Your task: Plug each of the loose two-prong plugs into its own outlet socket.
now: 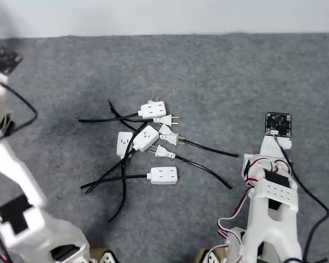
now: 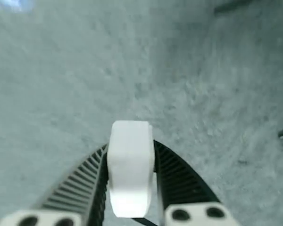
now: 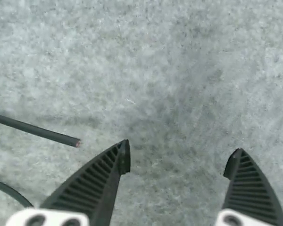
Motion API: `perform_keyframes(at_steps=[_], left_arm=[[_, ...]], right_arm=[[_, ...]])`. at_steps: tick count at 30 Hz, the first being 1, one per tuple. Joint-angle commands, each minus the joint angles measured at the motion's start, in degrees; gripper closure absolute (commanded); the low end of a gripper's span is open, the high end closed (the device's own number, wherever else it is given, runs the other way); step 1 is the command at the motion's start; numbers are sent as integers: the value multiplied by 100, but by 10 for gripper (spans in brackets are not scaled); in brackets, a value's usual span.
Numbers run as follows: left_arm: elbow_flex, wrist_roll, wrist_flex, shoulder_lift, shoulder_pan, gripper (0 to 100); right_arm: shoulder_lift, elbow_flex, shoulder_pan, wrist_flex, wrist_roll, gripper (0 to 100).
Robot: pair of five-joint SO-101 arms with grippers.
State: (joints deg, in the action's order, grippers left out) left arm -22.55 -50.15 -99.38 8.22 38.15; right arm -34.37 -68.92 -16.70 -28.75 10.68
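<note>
My left pincer (image 2: 130,146) clamps a white piece (image 2: 130,181), plug or socket I cannot tell; a slack hold could let it twist. My right pincer (image 3: 181,148) gapes over the grey mat (image 3: 179,56) beside a cord end (image 3: 74,141). Beyond, loose plugs (image 1: 162,152) and sockets (image 1: 163,175) lie mid-table, black cords (image 1: 208,149) crossed and liable to snag.

The table (image 1: 236,71) is mottled grey felt; the outlet sockets (image 1: 163,175) and plugs (image 1: 160,152) on it are white with black cords (image 1: 205,167). The left gripper (image 2: 130,146) and right gripper (image 3: 181,157) have black ribbed fingers (image 3: 104,174), and the piece (image 2: 129,179) in the left one is plain white. The right arm (image 1: 274,208) is white, with red, white and black wires (image 1: 243,200).
</note>
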Motion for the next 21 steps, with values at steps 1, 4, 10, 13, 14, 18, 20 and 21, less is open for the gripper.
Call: perform_keyframes(at_steps=[1,4,10,13,14,18,20,21], left_arm=[[-48,-97,264,949,334,987],[-40,-97,237,1547,334,987],[-233,-114,264,2409,396,987],[-330,-123,264,2840,413,987],[-409,-123,264,2971,422,987],[-919,-132,273,3473,536,978],[-1253,-132,237,3701,589,943],[-1402,-132,229,3789,615,916]], right_arm=[[-4,53,136,119,79,685],[-4,53,145,119,88,685],[-4,-18,198,224,387,685],[-4,-149,312,435,396,685],[-4,-176,312,497,396,685],[-4,-185,303,514,396,685],[-4,-185,303,514,396,685],[-4,-185,303,514,396,685]])
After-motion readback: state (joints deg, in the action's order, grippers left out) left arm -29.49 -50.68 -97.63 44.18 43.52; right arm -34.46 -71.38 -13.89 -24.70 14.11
